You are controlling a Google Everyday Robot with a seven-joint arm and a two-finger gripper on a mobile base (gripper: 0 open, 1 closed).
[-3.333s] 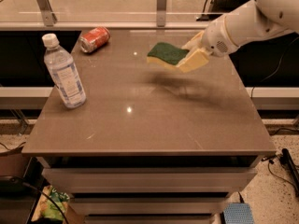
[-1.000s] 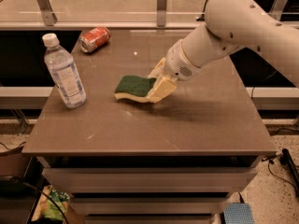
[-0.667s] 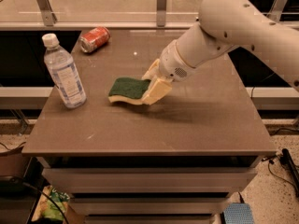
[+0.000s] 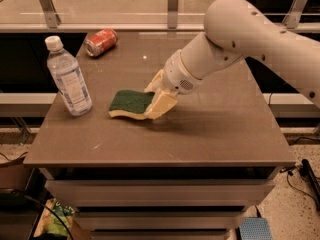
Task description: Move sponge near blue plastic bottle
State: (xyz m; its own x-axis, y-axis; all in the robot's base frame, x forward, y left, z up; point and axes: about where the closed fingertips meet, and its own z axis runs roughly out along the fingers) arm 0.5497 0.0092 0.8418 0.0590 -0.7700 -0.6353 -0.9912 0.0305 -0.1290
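The sponge (image 4: 128, 103), dark green on top with a pale yellow base, is held at its right end by my gripper (image 4: 156, 100), low over the brown table (image 4: 200, 129). The gripper is shut on the sponge, its cream fingers (image 4: 161, 105) pinching the edge. The blue plastic bottle (image 4: 69, 79), clear with a white cap and pale label, stands upright near the table's left edge, a short gap left of the sponge. My white arm reaches in from the upper right.
A red soda can (image 4: 100, 42) lies on its side at the table's back left. A glass rail with metal posts (image 4: 172, 6) runs behind the table. Drawers sit under the tabletop, and cables lie on the floor at right.
My gripper has carried the sponge leftward and lower, from the table's back right toward the bottle. The bottle and can have not moved.
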